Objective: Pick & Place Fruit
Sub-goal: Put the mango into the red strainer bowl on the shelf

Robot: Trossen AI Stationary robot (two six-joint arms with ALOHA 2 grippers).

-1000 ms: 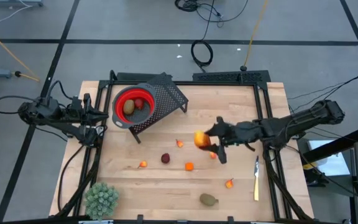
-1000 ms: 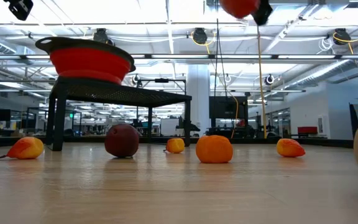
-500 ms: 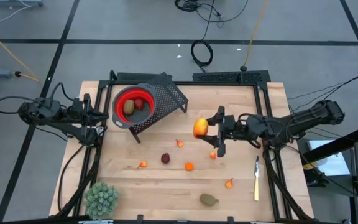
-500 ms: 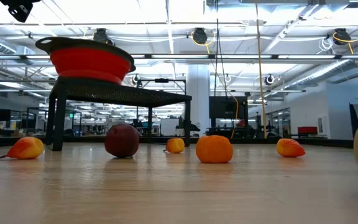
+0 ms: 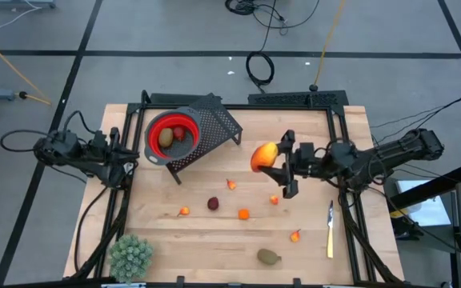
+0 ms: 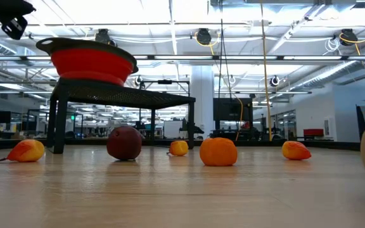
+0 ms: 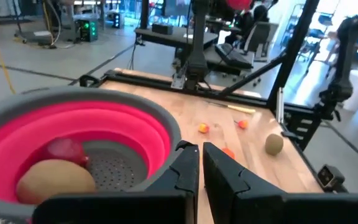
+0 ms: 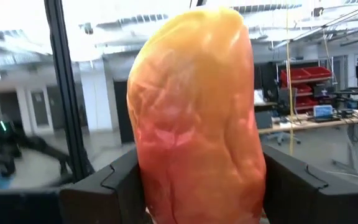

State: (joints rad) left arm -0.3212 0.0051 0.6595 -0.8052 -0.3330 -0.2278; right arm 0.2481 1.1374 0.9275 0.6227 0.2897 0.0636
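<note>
We see the right gripper [image 5: 277, 166] up over the desk [image 5: 214, 240] centre, fingers [image 8: 114, 186] clamped on the long red-orange-yellow fruit [image 5: 262, 156]. Left gripper [image 5: 131, 162] sits at the desk's left edge, just beside the red colander [image 5: 172, 136] on its black wire rack [image 5: 218, 124]; fingers [image 7: 185, 174] closed, empty. Colander holds a brownish oval [image 5: 166, 138] & a red piece [image 5: 180, 134]. Other small fruit lie loose on the desk, e.g. dark red ball [image 5: 213, 203], orange bit [image 5: 243, 214].
</note>
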